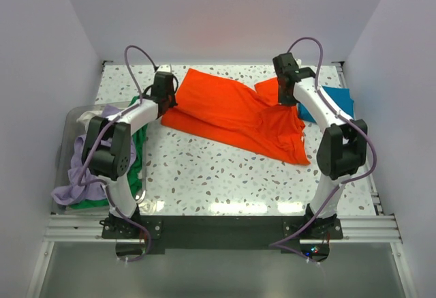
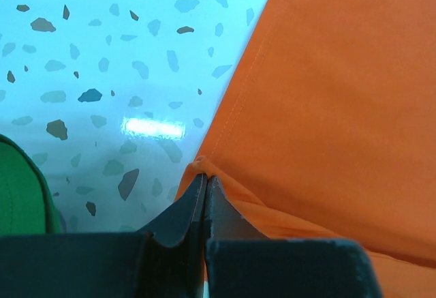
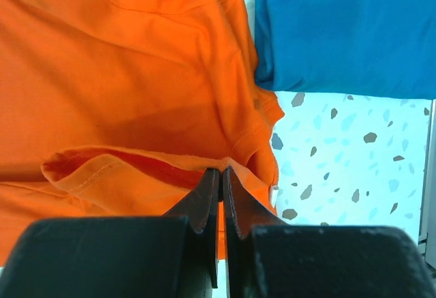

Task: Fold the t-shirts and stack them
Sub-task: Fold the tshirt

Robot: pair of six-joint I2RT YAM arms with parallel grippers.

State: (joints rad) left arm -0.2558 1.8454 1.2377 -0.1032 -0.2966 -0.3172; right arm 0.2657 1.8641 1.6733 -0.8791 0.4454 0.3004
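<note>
rumpled orange tee (image 1: 231, 110) — left claw (image 2: 206, 182) and right claw (image 3: 221, 175) each pinched tight onto its edge.

Robot lab work cell; plain white walls (image 1: 225, 11) enclose a speckled tabletop (image 1: 225, 179); left arm (image 1: 112, 151) and right arm (image 1: 340, 148), cabled, bolted on a black plate (image 1: 225, 227) and aluminium rail (image 1: 371, 228) at near edge.
</note>
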